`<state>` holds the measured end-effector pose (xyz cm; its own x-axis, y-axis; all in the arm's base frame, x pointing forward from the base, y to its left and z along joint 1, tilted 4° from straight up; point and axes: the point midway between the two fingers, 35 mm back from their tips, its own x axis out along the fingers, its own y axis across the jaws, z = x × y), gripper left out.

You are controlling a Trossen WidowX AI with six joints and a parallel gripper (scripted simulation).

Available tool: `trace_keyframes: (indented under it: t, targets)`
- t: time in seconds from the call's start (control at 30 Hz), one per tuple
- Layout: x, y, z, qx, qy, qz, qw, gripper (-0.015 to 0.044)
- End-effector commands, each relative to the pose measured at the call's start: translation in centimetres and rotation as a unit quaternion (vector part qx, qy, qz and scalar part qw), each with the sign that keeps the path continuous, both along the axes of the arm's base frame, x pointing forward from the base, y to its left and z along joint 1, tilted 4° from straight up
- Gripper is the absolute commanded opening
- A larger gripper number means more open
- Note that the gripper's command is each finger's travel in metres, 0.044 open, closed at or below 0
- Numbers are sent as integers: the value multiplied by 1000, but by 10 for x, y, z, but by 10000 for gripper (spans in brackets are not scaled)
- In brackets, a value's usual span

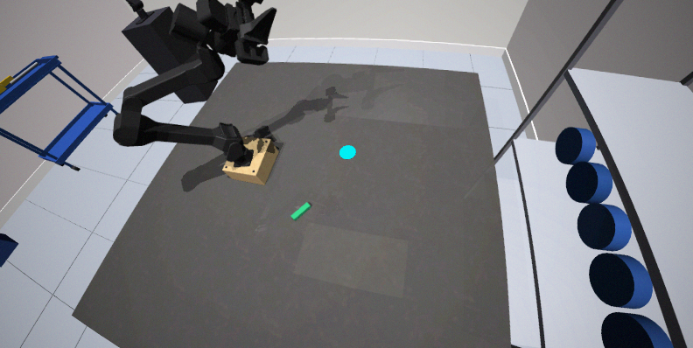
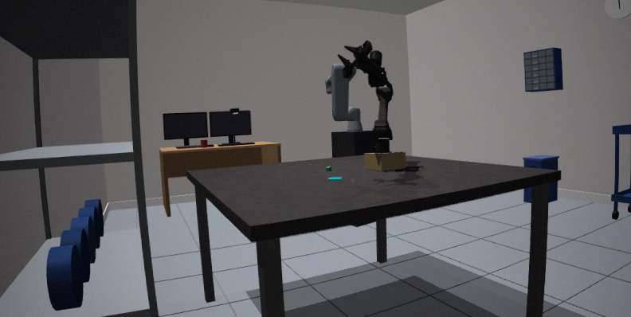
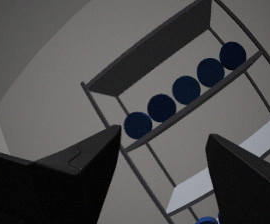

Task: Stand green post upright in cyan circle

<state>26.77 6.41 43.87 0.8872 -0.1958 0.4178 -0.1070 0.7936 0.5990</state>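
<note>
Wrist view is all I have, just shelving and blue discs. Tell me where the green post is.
Observer: The green post lies flat on the table, untouched.
Operator: Give me the cyan circle.
Observer: The cyan circle sits apart from the post, farther along the table from it, bare.
Operator: Report the claw.
Observer: The claw is raised high above the table's far edge, partly open and holding nothing, nowhere near the post.

A tan box [image 1: 252, 166] sits on the dark table [image 1: 368, 277] beside shelved blue discs [image 1: 601, 226].
</note>
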Motion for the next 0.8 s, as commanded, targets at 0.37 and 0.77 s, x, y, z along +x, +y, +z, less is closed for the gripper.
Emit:
trace_keyframes:
  t: [0.37, 0.77]
  targets:
    - [108, -83, -158, -474, 428, -95, 764, 233]
    - [65, -179, -288, -572, 659, 102, 478, 233]
